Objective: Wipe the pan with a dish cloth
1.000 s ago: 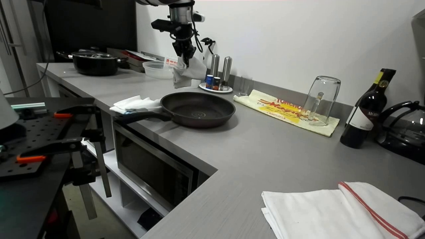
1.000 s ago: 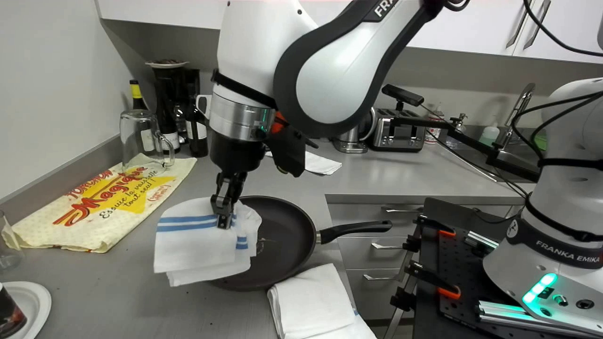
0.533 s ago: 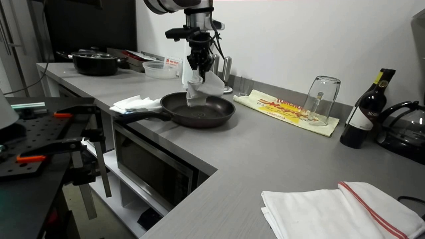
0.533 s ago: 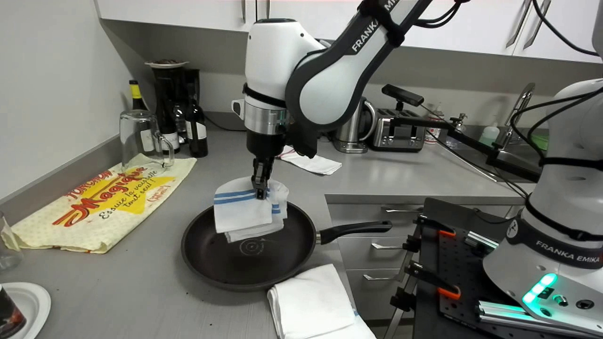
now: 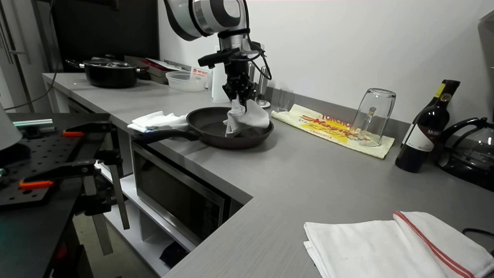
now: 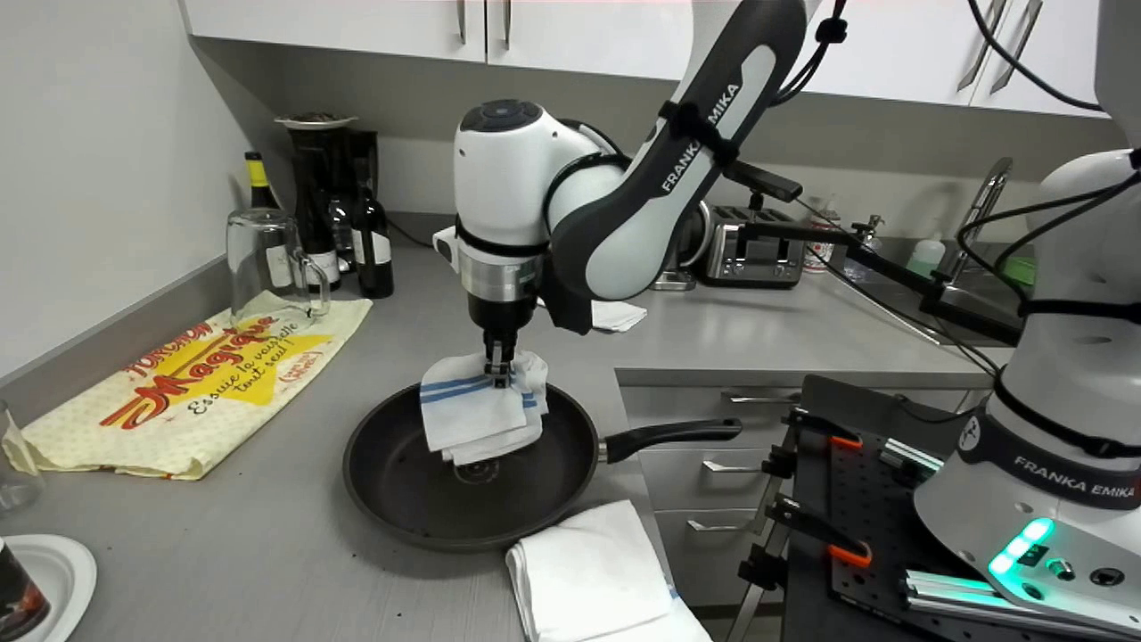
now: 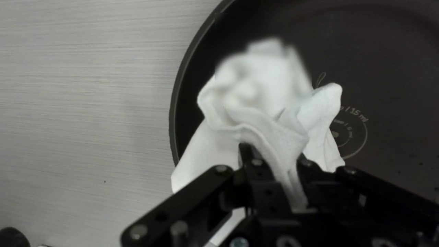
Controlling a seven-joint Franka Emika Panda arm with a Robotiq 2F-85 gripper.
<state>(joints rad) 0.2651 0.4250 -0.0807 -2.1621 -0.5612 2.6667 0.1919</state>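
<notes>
My claw (image 6: 499,373) is pinching a white dish cloth (image 6: 472,410) with blue stripes. The dish cloth hangs in loose folds, and its low end is inside the black pan (image 6: 526,508). I can't tell if it touches the bottom. The black pan sits flat on the gray table (image 6: 223,553). In an exterior view, its handle (image 6: 673,433) points right, and a folded white cloth (image 6: 593,571) lies just beside it, on the near side. To the left, a big glass mug (image 6: 258,245) stands on a yellow cloth (image 6: 192,401). Dark bottles (image 6: 370,241) stand at the far end.
</notes>
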